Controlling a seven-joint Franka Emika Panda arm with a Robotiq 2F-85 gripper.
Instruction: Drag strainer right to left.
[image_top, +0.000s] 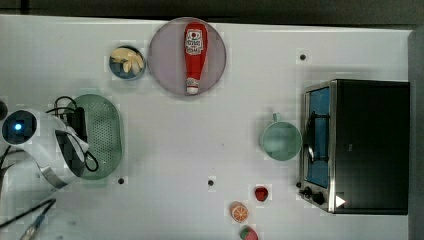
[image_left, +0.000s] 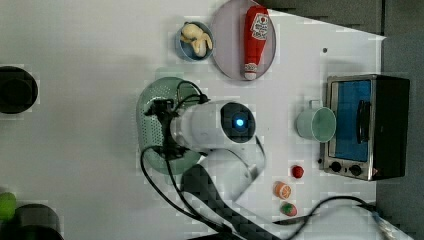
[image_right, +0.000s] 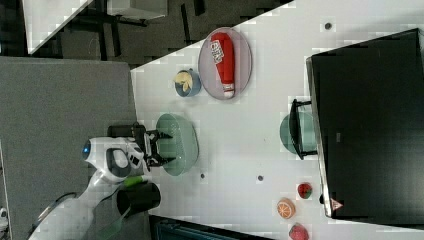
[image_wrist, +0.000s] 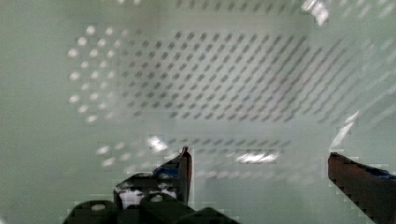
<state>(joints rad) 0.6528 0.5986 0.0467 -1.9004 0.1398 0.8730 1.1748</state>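
- One arm (image_left: 220, 135), white with a lit blue dot on its wrist housing, reaches over the strainer (image_top: 102, 135); dark cables loop round the wrist.
- Strainer sits on the white table (image_top: 200, 145) at the top view's far left, well apart from the green cup (image_top: 281, 141) and the toaster oven (image_top: 360, 145) on the top view's right.
- Gripper (image_wrist: 259, 163) hangs low inside the strainer bowl; in the wrist view two dark fingers (image_wrist: 184, 168) stand wide apart over the perforated floor, nothing between them.
- Right view: fingers point from the wrist toward the bowl, at the strainer's rim (image_right: 165, 145); contact with the rim cannot be told.
- Plate (image_top: 165, 65) with a ketchup bottle (image_top: 194, 55) lies near the table's far edge, a small bowl (image_top: 127, 63) just beside it.
- Three toy fruits (image_top: 240, 212) cluster near the oven's front corner.
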